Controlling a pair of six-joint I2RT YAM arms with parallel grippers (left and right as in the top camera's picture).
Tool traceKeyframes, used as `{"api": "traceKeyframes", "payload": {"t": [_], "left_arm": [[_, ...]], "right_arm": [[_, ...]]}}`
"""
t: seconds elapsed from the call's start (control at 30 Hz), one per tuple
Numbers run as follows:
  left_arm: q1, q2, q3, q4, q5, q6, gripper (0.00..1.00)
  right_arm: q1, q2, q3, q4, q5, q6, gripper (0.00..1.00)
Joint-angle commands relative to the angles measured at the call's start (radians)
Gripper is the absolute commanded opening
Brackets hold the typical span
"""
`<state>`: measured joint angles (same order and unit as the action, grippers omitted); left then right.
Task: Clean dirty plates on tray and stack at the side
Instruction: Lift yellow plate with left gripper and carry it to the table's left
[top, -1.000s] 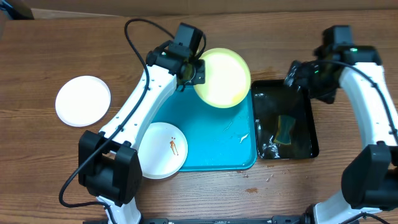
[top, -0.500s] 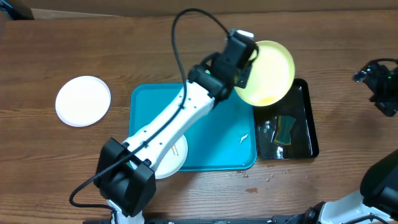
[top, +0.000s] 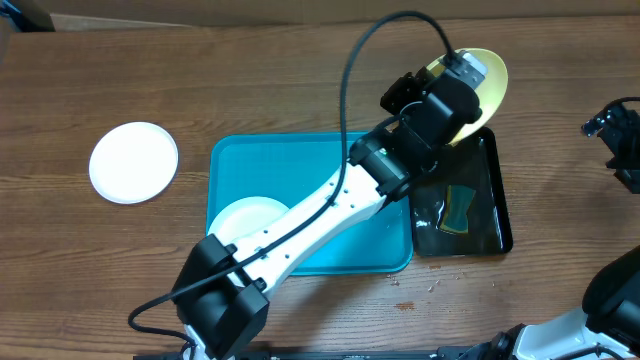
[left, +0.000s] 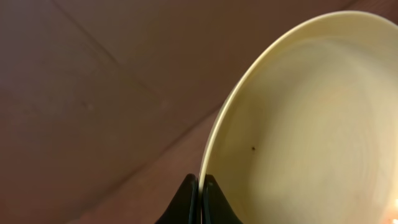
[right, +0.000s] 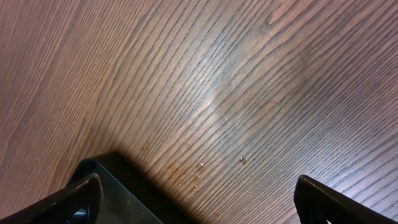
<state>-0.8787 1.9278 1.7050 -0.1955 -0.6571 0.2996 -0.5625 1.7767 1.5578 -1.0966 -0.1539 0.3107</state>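
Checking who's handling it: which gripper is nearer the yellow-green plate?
Left. The left gripper is clamped on the yellow-green plate at its rim, above the black tray. The right gripper is open, off beyond that tray over the table.

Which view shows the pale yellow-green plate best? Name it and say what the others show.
Left wrist: the yellow-green plate fills the right half of the frame, its rim pinched in the left gripper. Overhead shows only a crescent of it behind that arm, near the black tray. Right wrist shows none of it.
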Motion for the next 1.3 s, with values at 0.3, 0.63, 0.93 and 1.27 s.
{"api": "traceKeyframes", "payload": {"t": [0.3, 0.63, 0.93, 1.27], "left_arm": [[-0.115, 0.058, 0.026, 0.256, -0.211, 0.493, 0.04], [-0.100, 0.058, 0.026, 0.194, -0.203, 0.232, 0.04], [0.098, 0.033, 0.032, -0.192, 0.280, -0.322, 0.04], [0.683, -0.060, 0.047, -0.453, 1.003, -0.701, 0.04]], "right_arm": [[-0.002, 0.000, 0.013, 0.003, -0.004, 0.001, 1.00], [-0.002, 0.000, 0.013, 0.003, -0.004, 0.001, 1.00], [-0.002, 0.000, 0.013, 0.003, -0.004, 0.001, 1.00], [-0.002, 0.000, 0.013, 0.003, -0.004, 0.001, 1.00]]}}
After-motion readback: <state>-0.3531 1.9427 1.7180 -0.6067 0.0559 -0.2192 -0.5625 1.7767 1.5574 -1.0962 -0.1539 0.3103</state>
